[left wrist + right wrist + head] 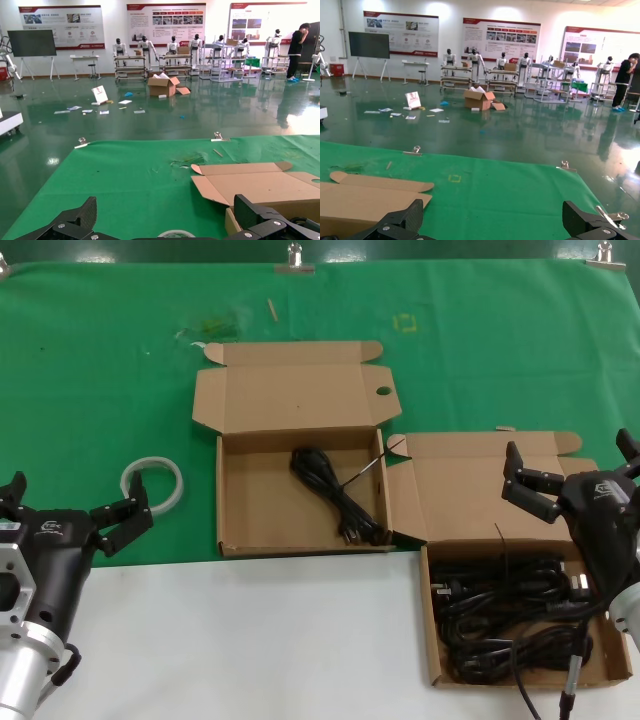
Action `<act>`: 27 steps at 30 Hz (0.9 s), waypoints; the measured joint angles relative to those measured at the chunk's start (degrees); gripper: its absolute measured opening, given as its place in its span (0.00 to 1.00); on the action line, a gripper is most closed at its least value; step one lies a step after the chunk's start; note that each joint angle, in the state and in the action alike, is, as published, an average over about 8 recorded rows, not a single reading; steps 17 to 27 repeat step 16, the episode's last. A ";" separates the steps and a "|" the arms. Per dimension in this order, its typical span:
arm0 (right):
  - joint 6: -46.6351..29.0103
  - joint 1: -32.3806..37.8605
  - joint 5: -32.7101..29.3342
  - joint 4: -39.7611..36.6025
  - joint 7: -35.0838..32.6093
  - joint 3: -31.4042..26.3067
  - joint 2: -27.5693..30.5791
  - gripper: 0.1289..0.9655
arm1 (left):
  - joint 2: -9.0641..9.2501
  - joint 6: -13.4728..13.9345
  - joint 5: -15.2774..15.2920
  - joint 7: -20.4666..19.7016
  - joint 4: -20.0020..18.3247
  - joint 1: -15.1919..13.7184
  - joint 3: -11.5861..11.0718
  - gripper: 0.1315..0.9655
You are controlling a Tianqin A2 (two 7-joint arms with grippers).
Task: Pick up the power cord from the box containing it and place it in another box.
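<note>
The power cord [335, 492], a slim black hank, lies diagonally inside the middle box [240, 502], whose lid [296, 398] bears a tiny dark dot. The box to its right [432, 640] has a short dark wire at its lid fold [497, 532] and holds a big heap of black cables [510, 615]. My right gripper [570, 447] hovers open and empty over that box's lid. My left gripper [76, 500] is open and empty, low at the left, apart from both boxes. The dot-marked box's lid also shows in the left wrist view [260, 185].
A clear tape ring [153, 483] lies on the green cloth [100, 360] between my left gripper and the middle box. White table surface [250, 640] runs along the front. Metal clips [294, 258] hold the cloth at the far edge.
</note>
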 joint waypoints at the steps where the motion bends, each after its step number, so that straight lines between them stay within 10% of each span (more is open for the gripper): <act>1: 0.00 0.00 0.00 0.00 0.00 0.00 0.00 1.00 | 0.00 0.00 0.00 0.00 0.00 0.00 0.00 1.00; 27: 0.00 0.00 0.00 0.00 0.00 0.00 0.00 1.00 | 0.00 0.00 0.00 0.00 0.00 0.00 0.00 1.00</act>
